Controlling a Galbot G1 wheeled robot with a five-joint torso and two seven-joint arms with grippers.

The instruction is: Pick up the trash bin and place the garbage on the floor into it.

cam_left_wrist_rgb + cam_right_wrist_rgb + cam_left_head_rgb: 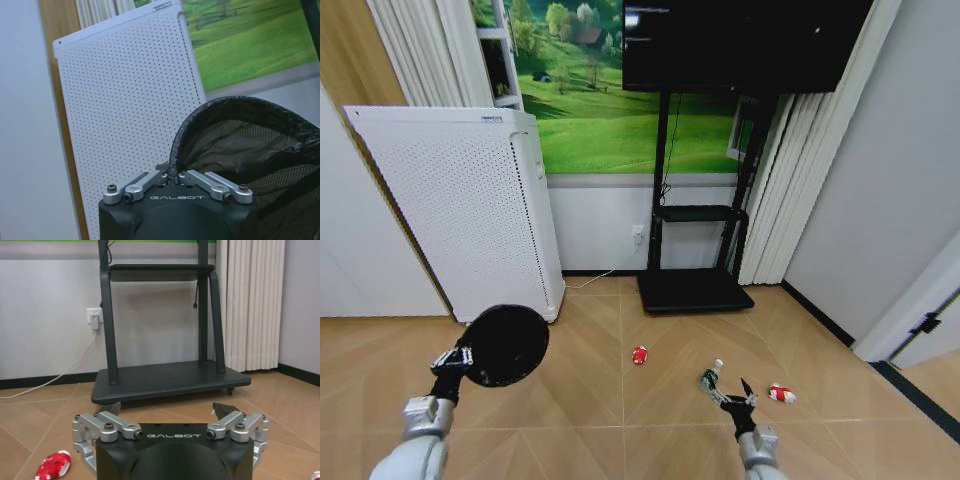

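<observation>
My left gripper [455, 358] is shut on the rim of the black mesh trash bin [507, 345], holding it off the floor at the left with its mouth facing me. In the left wrist view, the fingers [150, 181] pinch the trash bin's rim [172, 172]. The garbage lies on the wooden floor: a red scrap [639, 354], a greenish bottle [710, 377] and a red-and-white wrapper [781, 394]. My right gripper [733, 394] hangs open just in front of the bottle, with nothing in it. In the right wrist view, the right gripper [167, 410] stands open, with the red scrap [52, 465] off to one side.
A tall white perforated cabinet [470, 210] stands by the wall behind the bin. A black TV stand with a low base [695, 290] and a cable to a wall socket [93, 318] sits ahead. Curtains [785, 190] and walls close the right side.
</observation>
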